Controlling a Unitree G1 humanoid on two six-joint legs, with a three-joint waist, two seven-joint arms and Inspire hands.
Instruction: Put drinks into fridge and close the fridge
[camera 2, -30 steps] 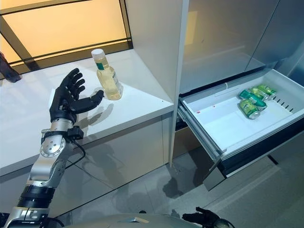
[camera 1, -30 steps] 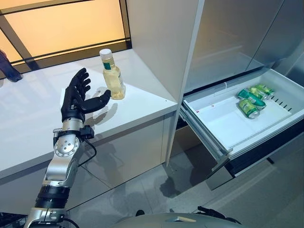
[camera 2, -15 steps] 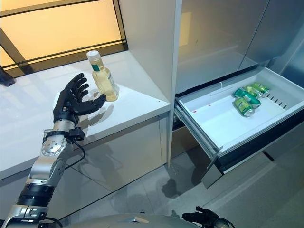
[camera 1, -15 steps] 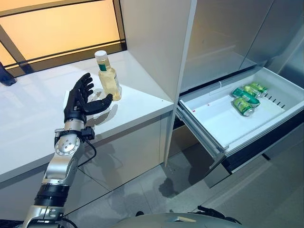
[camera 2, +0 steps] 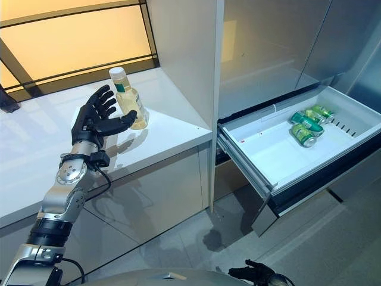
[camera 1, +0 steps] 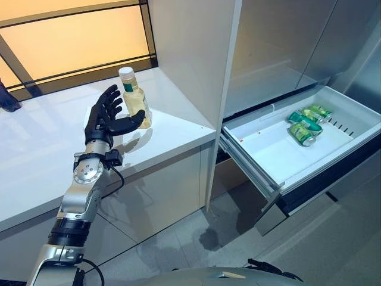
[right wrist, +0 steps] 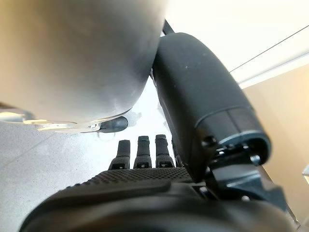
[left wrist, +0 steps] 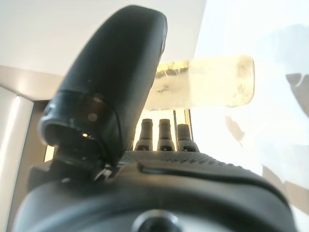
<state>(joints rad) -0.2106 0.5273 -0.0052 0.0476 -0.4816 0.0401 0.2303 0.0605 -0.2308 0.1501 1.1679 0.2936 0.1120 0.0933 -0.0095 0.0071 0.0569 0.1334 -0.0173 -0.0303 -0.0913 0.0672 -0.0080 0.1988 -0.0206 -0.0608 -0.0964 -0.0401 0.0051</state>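
Note:
A clear bottle (camera 1: 136, 99) of pale yellow drink with a white cap stands upright on the white counter (camera 1: 36, 149), by the tall white panel. My left hand (camera 1: 106, 118) is open beside it, fingers spread and straight, thumb reaching across the bottle's base. In the left wrist view the bottle (left wrist: 207, 87) lies just past the thumb (left wrist: 116, 82), with no fingers curled round it. The fridge drawer (camera 1: 280, 152) stands pulled out at the right, with green cans (camera 1: 303, 121) at its far end. My right hand (right wrist: 145, 193) hangs low, fingers straight and holding nothing.
The tall white panel (camera 1: 190, 53) stands between the counter and the fridge. The open drawer juts out over the grey floor (camera 1: 196, 232). A dark object (camera 1: 8, 99) sits at the counter's far left edge, under the lit window (camera 1: 71, 42).
My left hand has moved forward and right to the bottle, and its thumb now crosses the bottle's base. The camera has shifted a little. The bottle and cans have not moved.

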